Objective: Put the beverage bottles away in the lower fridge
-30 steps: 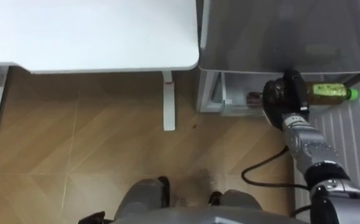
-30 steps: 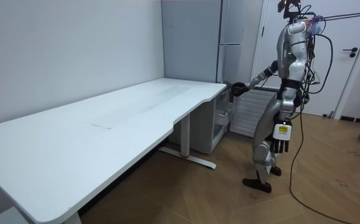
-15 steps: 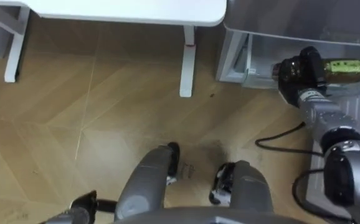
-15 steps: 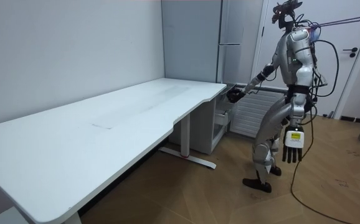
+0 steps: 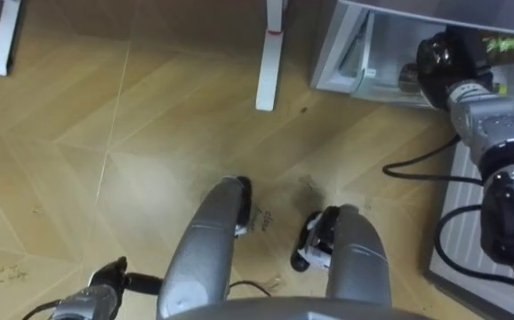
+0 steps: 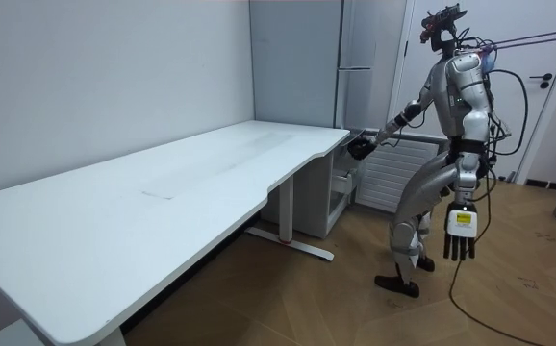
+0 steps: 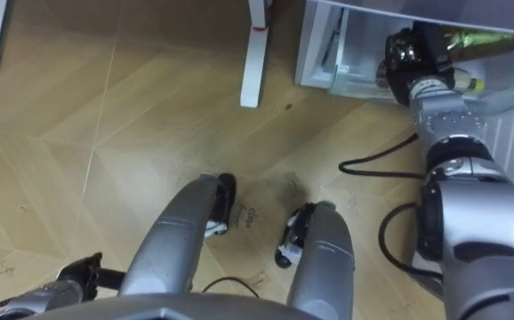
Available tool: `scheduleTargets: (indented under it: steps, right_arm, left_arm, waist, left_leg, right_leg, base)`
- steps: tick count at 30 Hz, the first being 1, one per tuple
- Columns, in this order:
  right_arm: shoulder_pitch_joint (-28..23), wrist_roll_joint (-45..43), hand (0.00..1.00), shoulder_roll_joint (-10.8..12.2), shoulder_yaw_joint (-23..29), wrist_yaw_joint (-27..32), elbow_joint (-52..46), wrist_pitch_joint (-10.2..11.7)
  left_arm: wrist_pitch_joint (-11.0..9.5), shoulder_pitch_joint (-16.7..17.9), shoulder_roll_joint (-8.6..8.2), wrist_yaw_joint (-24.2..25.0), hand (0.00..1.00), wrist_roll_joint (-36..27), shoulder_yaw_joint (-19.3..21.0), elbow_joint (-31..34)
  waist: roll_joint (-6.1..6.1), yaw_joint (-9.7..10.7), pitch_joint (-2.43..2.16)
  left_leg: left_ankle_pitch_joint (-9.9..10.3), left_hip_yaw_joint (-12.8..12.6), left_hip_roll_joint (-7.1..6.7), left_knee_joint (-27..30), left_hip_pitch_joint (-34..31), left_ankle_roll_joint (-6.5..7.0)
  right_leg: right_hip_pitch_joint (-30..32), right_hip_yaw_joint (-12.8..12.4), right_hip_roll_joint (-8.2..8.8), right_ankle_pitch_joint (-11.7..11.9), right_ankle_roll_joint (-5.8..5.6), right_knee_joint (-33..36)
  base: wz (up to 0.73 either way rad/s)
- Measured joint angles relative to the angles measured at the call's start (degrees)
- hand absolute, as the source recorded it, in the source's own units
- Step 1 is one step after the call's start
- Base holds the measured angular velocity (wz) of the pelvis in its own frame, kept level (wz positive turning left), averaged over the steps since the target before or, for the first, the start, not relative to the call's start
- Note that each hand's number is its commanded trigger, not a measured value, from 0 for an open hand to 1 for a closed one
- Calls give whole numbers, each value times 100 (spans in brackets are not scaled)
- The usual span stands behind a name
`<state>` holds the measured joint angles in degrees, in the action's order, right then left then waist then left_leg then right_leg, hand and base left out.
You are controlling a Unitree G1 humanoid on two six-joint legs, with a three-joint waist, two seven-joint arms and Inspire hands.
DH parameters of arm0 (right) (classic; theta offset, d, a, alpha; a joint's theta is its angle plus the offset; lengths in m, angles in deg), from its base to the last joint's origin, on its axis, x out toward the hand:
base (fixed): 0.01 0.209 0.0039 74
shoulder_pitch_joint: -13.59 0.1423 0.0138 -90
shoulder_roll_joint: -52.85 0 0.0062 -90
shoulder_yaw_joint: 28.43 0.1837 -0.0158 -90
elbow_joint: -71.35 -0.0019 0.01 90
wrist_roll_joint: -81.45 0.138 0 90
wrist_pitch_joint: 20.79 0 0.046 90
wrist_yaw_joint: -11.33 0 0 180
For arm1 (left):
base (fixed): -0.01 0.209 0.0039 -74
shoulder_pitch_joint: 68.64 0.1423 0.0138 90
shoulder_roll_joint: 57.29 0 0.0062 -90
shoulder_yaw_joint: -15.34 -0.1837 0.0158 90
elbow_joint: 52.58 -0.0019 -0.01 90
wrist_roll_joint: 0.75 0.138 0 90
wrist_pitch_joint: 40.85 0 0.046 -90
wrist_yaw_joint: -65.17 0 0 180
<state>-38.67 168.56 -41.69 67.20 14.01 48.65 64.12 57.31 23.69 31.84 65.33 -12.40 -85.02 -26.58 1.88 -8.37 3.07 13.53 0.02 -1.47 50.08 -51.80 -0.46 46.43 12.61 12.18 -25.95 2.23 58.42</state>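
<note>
Over by the fridge [image 6: 357, 67] the robot stands on the wood floor [image 5: 106, 133], turned toward the open lower compartment [image 5: 368, 62]. Its right hand [image 5: 439, 60] is stretched out to that opening, fingers curled round one end of a drink bottle [image 5: 506, 43] with olive-green contents. The bottle lies on its side and juts out of the hand along the fridge's front, right at the lower compartment's edge. I cannot tell whether it rests on anything there. The left hand [image 6: 459, 238] hangs at the robot's side, on the side away from the fridge, fingers straight, pointing down and holding nothing. A white table [image 6: 211, 183] stands just beside the fridge.
</note>
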Motion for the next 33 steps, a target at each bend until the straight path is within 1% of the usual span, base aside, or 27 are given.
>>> scheduleTargets:
  steps: [2,4,7,13,17,24,28,29,30,33]
  right_arm:
    - [53,-56,0,0,1,15,-6,0]
    - [99,-198,0,-6,14,133,-6,0]
    - [118,-249,0,-48,14,240,-6,2]
    - [135,-404,0,-97,14,267,-6,-7]
    - [151,-444,0,-195,6,275,-5,-67]
    - [160,-406,0,-201,4,315,28,-206]
    - [159,-413,0,-202,-5,268,27,-224]
    - [156,-413,0,-201,-12,268,28,-255]
    - [149,-411,0,-198,-69,267,28,-257]
    - [67,-410,0,-199,-221,206,29,-256]
  left_arm:
    - [-2,2,-1,0,0,0,0,-1]
    - [-39,45,-1,0,0,-2,4,-2]
    - [-72,99,0,1,0,0,12,2]
    - [-63,234,2,46,0,1,12,129]
    - [-61,312,2,55,0,7,11,221]
    - [-46,318,22,54,0,-1,4,241]
    - [7,317,21,57,0,-1,2,257]
    - [7,316,19,56,0,-2,2,255]
    - [7,316,20,50,0,-1,6,249]
    - [7,314,20,45,0,-2,2,236]
  waist:
    - [-1,-15,-3]
    - [-5,-12,-6]
    - [-7,-7,-7]
    - [-19,0,-14]
    - [-25,-12,-18]
    - [-32,-33,-21]
    - [-84,-44,-53]
    - [-119,-44,-65]
    - [-140,-62,-69]
    - [-161,-67,-67]
  left_leg:
    - [30,2,-4,84,-55,4]
    - [65,0,-21,165,-70,17]
    - [69,-10,-27,174,-70,23]
    - [70,-10,-20,172,-61,25]
    - [69,-10,-16,155,-58,24]
    - [69,-19,-11,134,-28,24]
    - [65,-29,22,71,60,21]
    - [62,-30,41,35,98,22]
    - [59,-49,73,-20,158,27]
    - [18,-97,72,-246,377,48]
  right_leg:
    - [38,-4,15,-30,-1,82]
    - [40,-1,73,-48,-1,151]
    - [34,2,73,-48,-3,156]
    - [24,8,78,-49,-3,155]
    - [20,9,73,-49,-3,132]
    - [10,-2,69,-48,-3,118]
    - [-79,17,60,-20,-2,18]
    - [-125,25,34,11,-3,-47]
    - [-182,13,-9,51,-11,-130]
    - [-372,14,-47,128,-35,-344]
  base:
    - [2]
    - [0]
    - [0]
    - [0]
    - [0]
    - [0]
    - [-5]
    - [-12]
    - [-12]
    - [-7]
